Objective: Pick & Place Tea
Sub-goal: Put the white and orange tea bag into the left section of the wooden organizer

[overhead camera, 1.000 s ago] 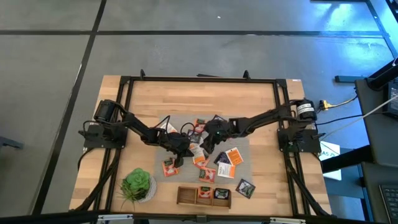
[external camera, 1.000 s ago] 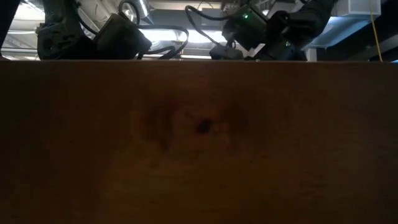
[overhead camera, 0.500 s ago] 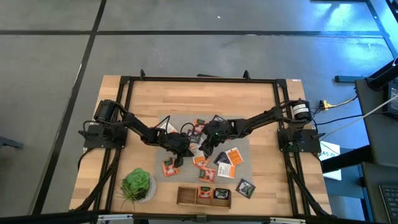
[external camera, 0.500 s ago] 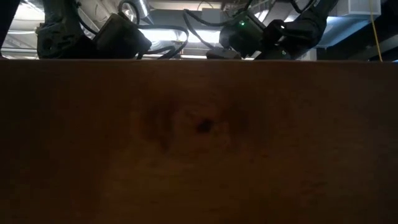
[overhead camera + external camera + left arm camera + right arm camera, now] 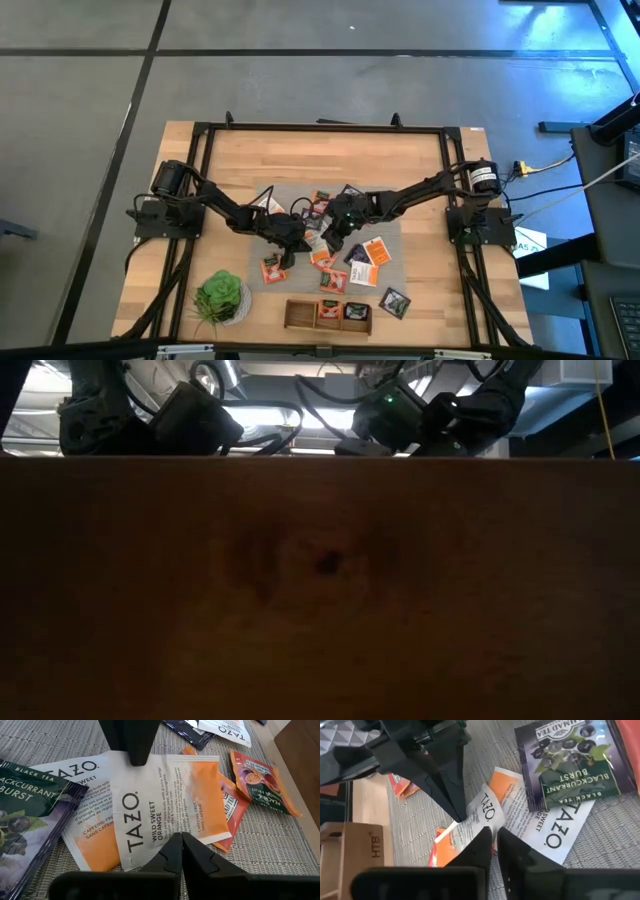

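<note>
Gripping 1 white-orange sachet (image 5: 165, 805): L gripper (image 5: 177, 840), R gripper (image 5: 494, 834); 2 grippers clenched.

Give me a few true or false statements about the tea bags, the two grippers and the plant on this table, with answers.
1. Both grippers meet at one white-and-orange tea sachet on the grey mat. True.
2. The left gripper is wide open. False: its fingers are shut on the sachet's edge.
3. A dark blackcurrant sachet lies beside the white-and-orange ones. True.
4. The potted plant stands in the middle of the mat. False: it stands off the mat, near the table's front left corner.
5. The wooden box is empty. False: it holds sachets.
</note>
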